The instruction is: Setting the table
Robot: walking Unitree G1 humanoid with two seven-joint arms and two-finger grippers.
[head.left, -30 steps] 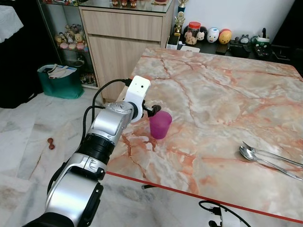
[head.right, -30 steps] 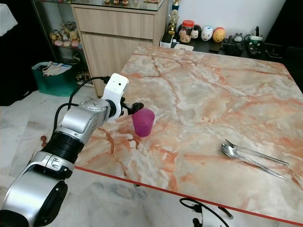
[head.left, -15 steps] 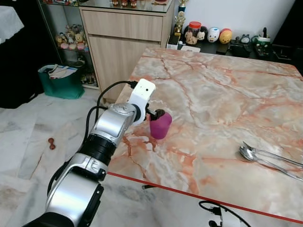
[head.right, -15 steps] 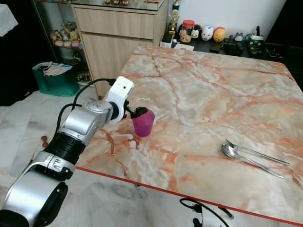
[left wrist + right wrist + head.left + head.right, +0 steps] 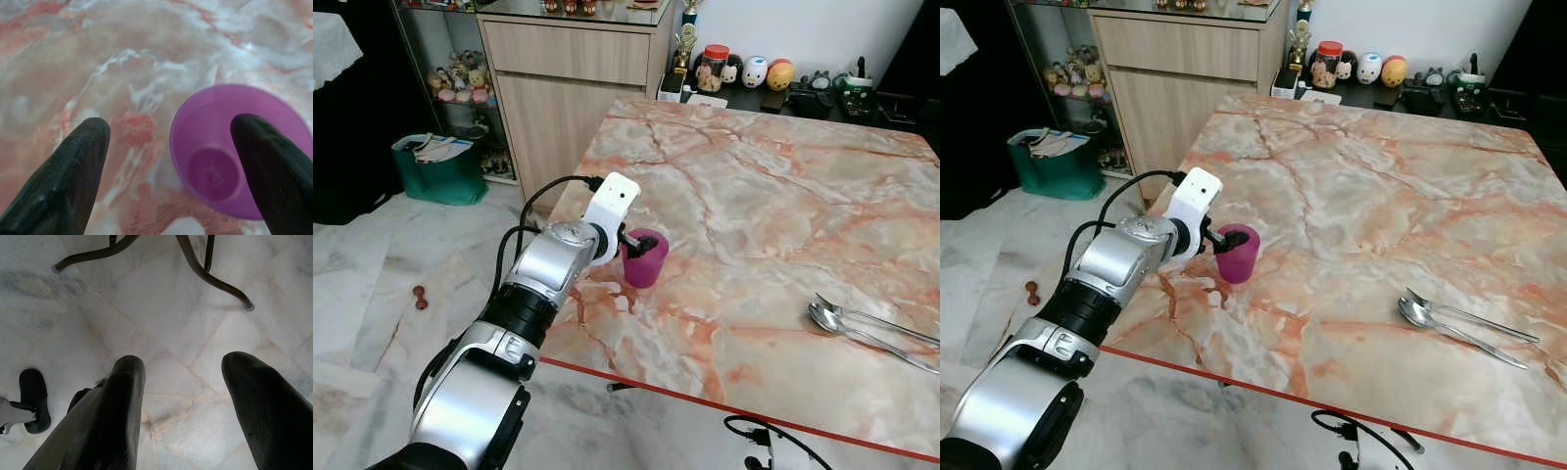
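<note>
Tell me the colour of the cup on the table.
Purple cup, clearest in the left wrist view.

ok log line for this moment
left tool: open, one finger over cup mouth | cup: upright on table | spoon, fork: untouched

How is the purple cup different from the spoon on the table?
The purple cup stands upright near the table's left edge; the spoon lies flat far off on the right side. The cup is see-through purple plastic, while the spoon is shiny silver. The left gripper is at the cup's rim with its fingers open, while the spoon lies beside a fork. Both rest on the marble table.
</note>
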